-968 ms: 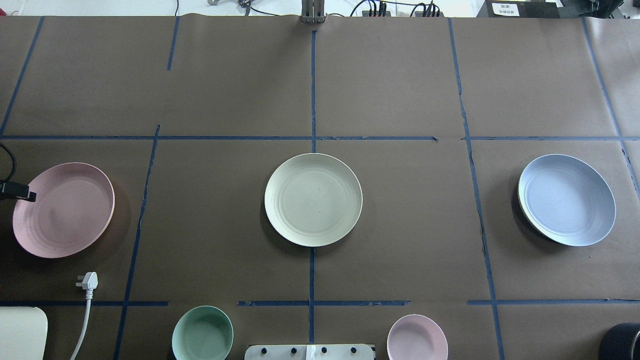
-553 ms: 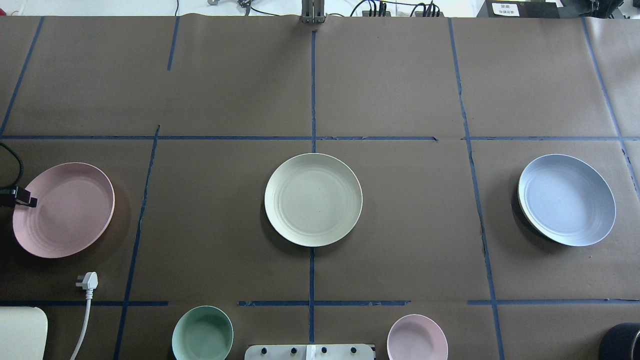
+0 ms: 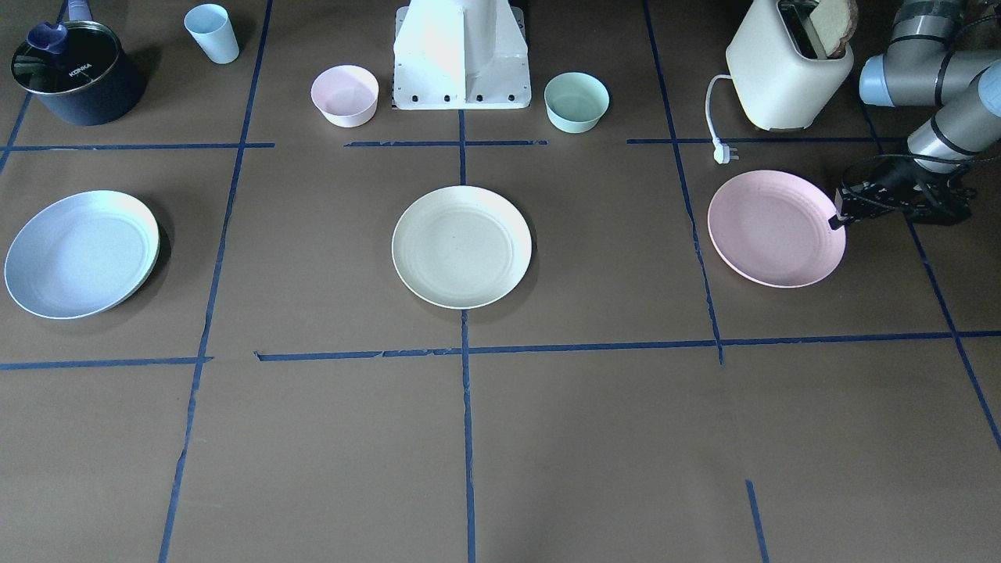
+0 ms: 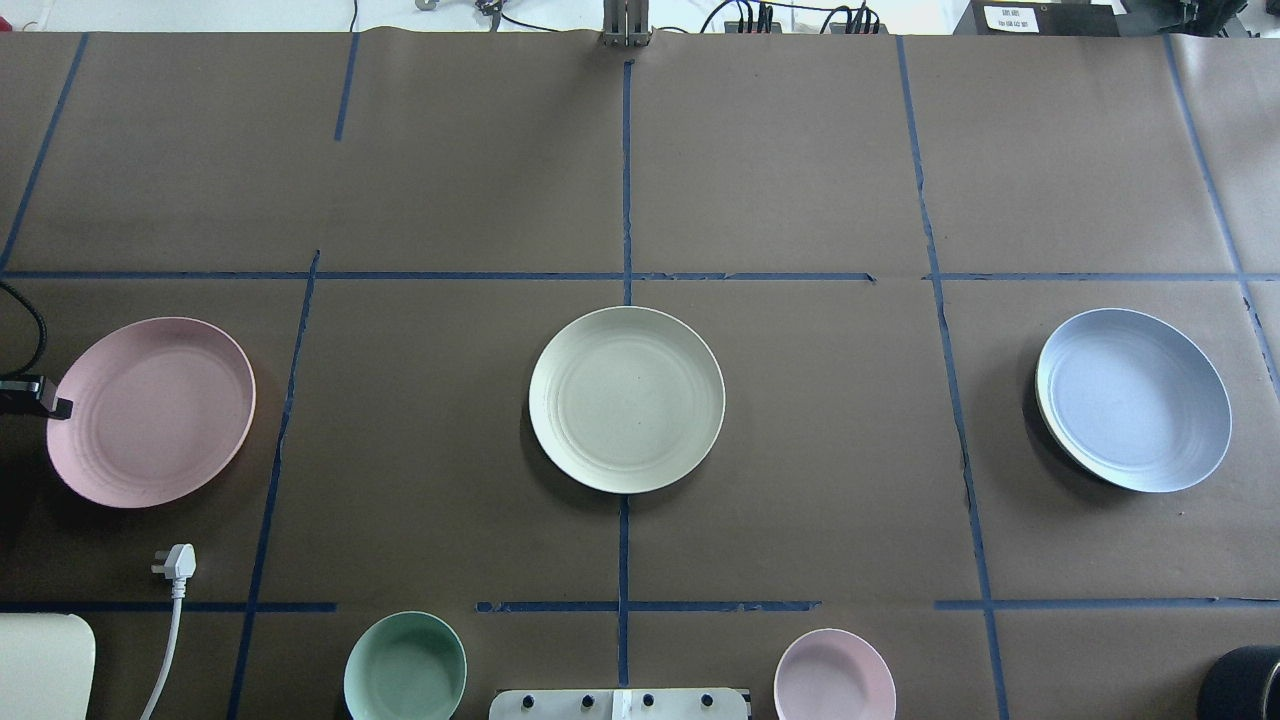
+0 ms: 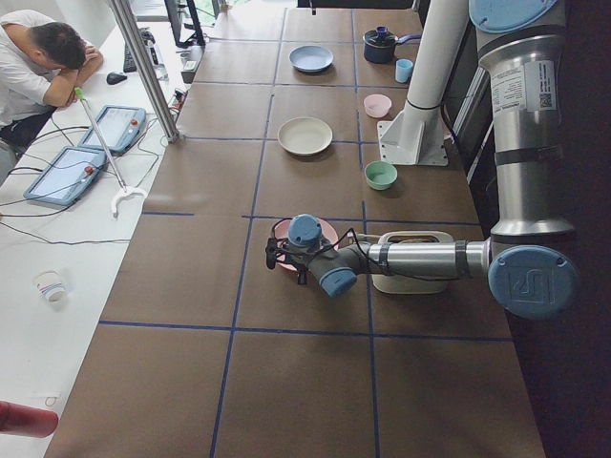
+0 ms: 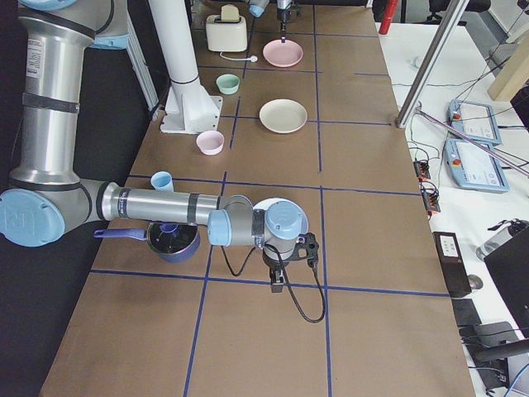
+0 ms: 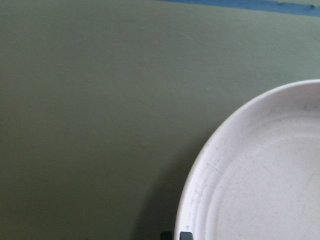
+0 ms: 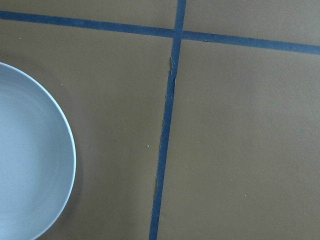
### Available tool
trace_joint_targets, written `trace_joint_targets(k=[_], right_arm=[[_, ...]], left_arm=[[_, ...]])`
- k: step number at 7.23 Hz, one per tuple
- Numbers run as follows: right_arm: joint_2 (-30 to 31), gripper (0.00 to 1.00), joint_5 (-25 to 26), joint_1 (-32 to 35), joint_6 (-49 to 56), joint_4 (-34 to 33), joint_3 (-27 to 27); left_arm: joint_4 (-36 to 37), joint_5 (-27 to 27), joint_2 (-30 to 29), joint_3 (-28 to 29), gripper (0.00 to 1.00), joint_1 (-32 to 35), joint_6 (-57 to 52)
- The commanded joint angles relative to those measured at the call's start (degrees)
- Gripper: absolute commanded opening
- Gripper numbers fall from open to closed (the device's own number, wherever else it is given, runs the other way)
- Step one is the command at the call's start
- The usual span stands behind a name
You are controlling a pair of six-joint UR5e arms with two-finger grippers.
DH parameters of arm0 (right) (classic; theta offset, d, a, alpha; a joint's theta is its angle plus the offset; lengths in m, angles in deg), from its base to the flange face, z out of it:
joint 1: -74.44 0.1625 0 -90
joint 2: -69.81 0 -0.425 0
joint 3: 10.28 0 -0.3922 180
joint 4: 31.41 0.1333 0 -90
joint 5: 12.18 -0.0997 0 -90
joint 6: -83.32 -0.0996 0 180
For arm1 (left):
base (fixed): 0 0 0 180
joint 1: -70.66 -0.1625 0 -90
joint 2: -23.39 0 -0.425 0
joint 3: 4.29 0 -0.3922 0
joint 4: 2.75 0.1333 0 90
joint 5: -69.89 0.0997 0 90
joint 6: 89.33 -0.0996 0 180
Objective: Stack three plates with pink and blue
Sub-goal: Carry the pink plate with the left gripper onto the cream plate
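Brown paper ruled with blue tape covers the table [image 4: 800,180]. Three matte plates with raised rims lie in a row, well apart: the pink plate [image 4: 150,412] on the robot's left, the cream plate [image 4: 626,399] in the centre, the blue plate [image 4: 1133,399] on its right. The left gripper [image 3: 835,220] sits at the pink plate's outer rim; it pinches it. The right gripper [image 6: 277,285] hangs over the table's right end, open and empty.

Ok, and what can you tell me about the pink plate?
The pink plate is round, shallow and matte, with a raised rim and faint rings inside. It is empty, on the brown paper near a white plug. The left end effector meets its rim; it grips the plate there.
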Motion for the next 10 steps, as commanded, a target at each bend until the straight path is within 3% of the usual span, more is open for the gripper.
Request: trace_joint_targets(k=[1, 3, 6, 8, 10], right_arm=[[0.0, 1.0, 0.0, 0.0, 0.0, -0.09, -0.01], [0.0, 1.0, -0.09, 0.0, 0.0, -0.09, -0.01], [0.0, 1.0, 0.0, 0.0, -0.09, -0.09, 0.08], [0.0, 1.0, -0.09, 0.0, -0.09, -0.17, 0.17], [0.0, 1.0, -0.09, 0.0, -0.09, -0.17, 0.17]], left_arm=[[0.52, -2.12, -5.52, -3.66, 0.0, -0.07, 10.06], [2.09, -1.24, -15.71, -4.29, 0.0, -3.81, 20.11], [12.51, 12.17, -29.08, -4.47, 0.0, -17.6, 28.04], [18.6, 17.46, -34.64, -4.29, 0.0, -23.42, 29.99], [21.51, 17.75, -37.81, -3.77, 0.0, -25.63, 30.0]])
